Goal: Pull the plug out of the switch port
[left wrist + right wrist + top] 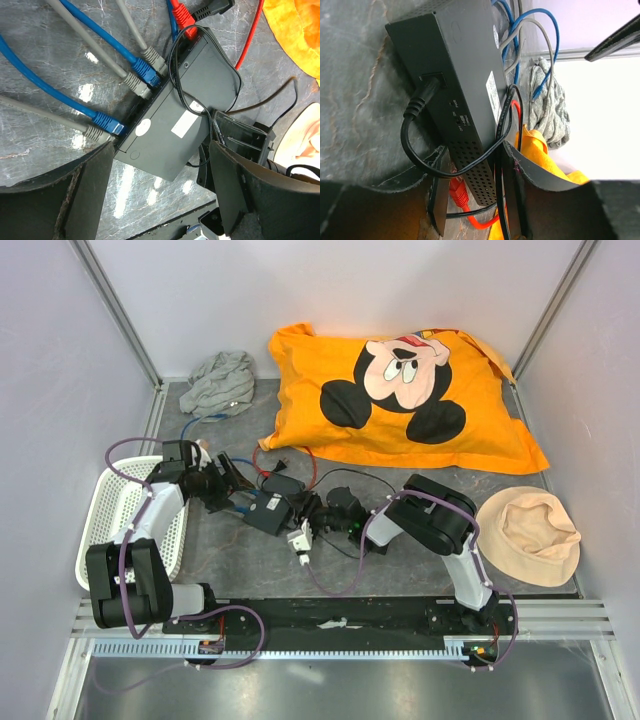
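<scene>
As the overhead view looks down, one switch (268,512) lies flat on the counter (240,560) between the two arms, with one smaller black box (283,483) just behind it. One left tool (225,488) sits at its cabled side and one right tool (322,518) at the opposite side; from up here I cannot tell how either tool stands. Around them lie one orange pillow (400,390) printed with Mickey Mouse, one grey cloth (218,383), one beige hat (528,533) and one white basket

From the left wrist, the switch (175,105) runs diagonally. Along its left long edge sit three grey plugs (135,85), two blue plugs (107,121) and one red plug (182,17); a third blue cable ends hidden beside the red one. One thin black cord (230,75) loops across the top face. Two white labels, one round (142,127) and one rectangular (184,124), carry writing too small to read. The left tool (161,150) gapes wide, its fingers (75,200) flanking the switch's near end

From the right wrist, the switch (465,60) shows one black power plug (422,95) in its socket, beside the printed words "PWR", "ON" and "OFF". The right tool (475,150) has its fingers (540,175) either side of the vented end, with a red cable (462,200) and the black cord in the gap; whether they clamp it I cannot tell
</scene>
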Motion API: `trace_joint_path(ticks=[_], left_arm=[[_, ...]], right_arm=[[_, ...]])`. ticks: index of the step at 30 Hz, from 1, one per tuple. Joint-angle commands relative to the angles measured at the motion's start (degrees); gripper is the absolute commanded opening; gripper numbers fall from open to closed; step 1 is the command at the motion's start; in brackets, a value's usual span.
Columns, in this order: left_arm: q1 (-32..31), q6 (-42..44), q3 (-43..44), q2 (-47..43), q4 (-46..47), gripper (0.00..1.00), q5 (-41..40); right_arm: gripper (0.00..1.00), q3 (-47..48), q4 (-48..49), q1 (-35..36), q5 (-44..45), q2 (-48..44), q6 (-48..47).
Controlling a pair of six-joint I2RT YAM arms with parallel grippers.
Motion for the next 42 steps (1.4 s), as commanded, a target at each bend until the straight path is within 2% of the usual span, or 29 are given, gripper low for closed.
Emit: trace_joint_path(ticks=[1, 5, 6, 7, 9, 12, 18, 22, 28, 32, 33, 34, 39, 40, 42], left_arm=[[0.4, 0.1, -0.2, -0.3, 0.9, 0.84, -0.6], [0.5, 0.7, 0.8, -0.5, 0.6, 0.83, -0.5], [0.6, 1.0, 0.8, -0.7, 0.6, 0.82, -0.5], [0.7, 1.1, 1.0, -1.5, 0.5, 0.82, -0.5], [0.5, 2.0, 2.0, -2.5, 1.5, 0.90, 0.6], [0.4, 6.4, 5.2, -5.3, 4.3, 0.91, 3.2], [0.6, 9.3, 14.7, -11.8, 9.8, 0.93, 1.8], [0.6, 8.5, 25.9, -11.8, 11.3, 0.94, 1.9], [0.6, 10.0, 30.5, -10.6, 9.6, 0.94, 0.1], [0.6, 11.2, 29.8, -10.2, 9.4, 0.93, -0.7], [0.5, 11.1, 29.8, -9.9, 9.6, 0.93, -0.8], [0.5, 11.0, 29.8, -9.7, 9.6, 0.93, -0.8], [0.5, 9.9, 28.9, -9.4, 9.5, 0.93, 0.2], [0.6, 9.9, 28.5, -9.2, 8.9, 0.93, 0.6], [0.6, 10.0, 28.2, -8.9, 8.3, 0.93, 1.1]], right_arm=[[0.40, 4.2, -1.1, -0.1, -0.2, -0.9, 6.3], [0.24, 13.1, -20.8, 0.0, 0.8, -6.2, 17.0], [0.22, 17.0, -23.3, -0.1, 1.9, -7.9, 24.0], [0.19, 18.2, -25.0, -0.2, 2.5, -8.7, 26.8], [0.14, 18.3, -27.3, -0.2, 3.3, -12.0, 33.7], [0.08, 17.7, -31.5, -0.2, 3.9, -16.7, 41.1], [0.05, 23.0, -40.9, -3.0, 4.1, -21.7, 57.5], [0.04, 27.6, -45.9, -5.7, 0.2, -21.9, 72.6], [0.04, 37.9, -50.5, -10.0, -9.6, -19.0, 88.1], [0.04, 46.1, -51.6, -14.4, -19.0, -13.8, 101.0], [0.05, 46.3, -50.6, -15.1, -22.5, -13.2, 106.9], [0.05, 46.3, -48.8, -16.1, -23.6, -13.0, 109.0], [0.03, 38.9, -39.7, -19.0, -28.0, -12.7, 121.7], [0.02, 37.4, -34.8, -20.2, -29.7, -12.3, 128.0], [0.01, 32.0, -30.4, -21.6, -29.3, -12.1, 132.9]])
